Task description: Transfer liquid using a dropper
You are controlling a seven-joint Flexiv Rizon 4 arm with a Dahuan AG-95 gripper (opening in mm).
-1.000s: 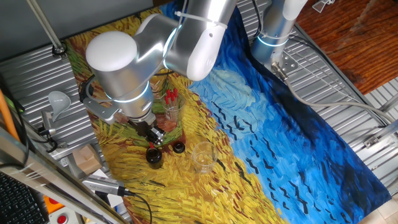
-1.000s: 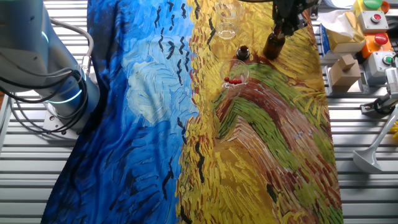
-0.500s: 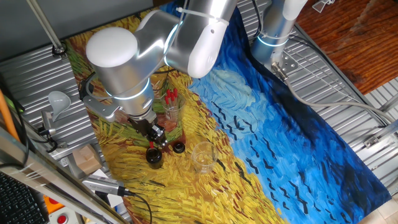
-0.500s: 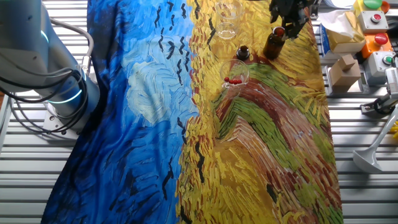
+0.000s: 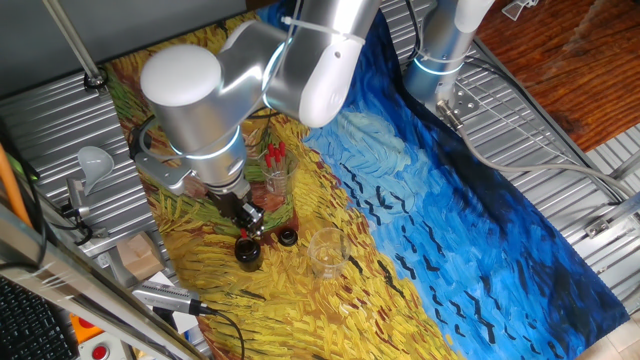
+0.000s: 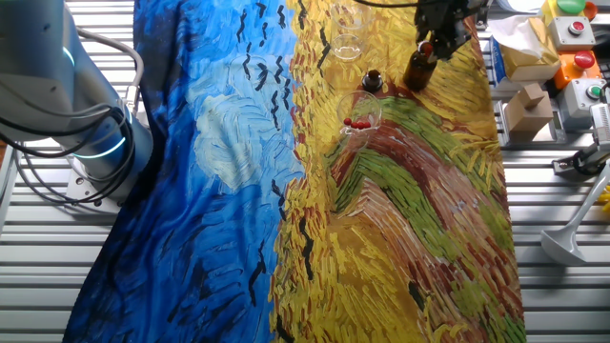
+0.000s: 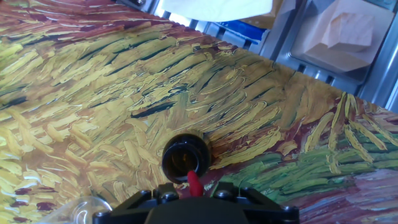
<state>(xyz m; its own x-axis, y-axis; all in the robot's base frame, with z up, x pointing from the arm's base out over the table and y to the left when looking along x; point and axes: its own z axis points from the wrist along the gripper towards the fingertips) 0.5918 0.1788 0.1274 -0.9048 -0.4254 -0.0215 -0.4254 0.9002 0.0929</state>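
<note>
My gripper (image 5: 249, 222) is shut on a dropper (image 7: 194, 184). Its red bulb shows between the jaws at the bottom of the hand view, and its tube points down into the open mouth of the brown bottle (image 7: 186, 157). The bottle stands upright on the painted cloth just under the gripper (image 6: 439, 30), and it also shows in both fixed views (image 5: 247, 253) (image 6: 419, 67). The bottle's black cap (image 5: 287, 237) lies beside it. A glass (image 5: 276, 170) behind the gripper holds more red-bulbed droppers (image 6: 358, 123). The dropper's thin tube is hidden.
An empty clear glass (image 5: 326, 252) stands right of the cap, and another glass (image 6: 348, 47) stands near it in the other fixed view. Cardboard boxes (image 6: 527, 107) and button boxes (image 6: 578, 69) sit off the cloth's edge on the metal table. The arm's base (image 5: 443, 50) is at the back.
The gripper with the dropper has shifted only slightly above the bottle's mouth. The bottle, the cap and the glasses have not moved.
</note>
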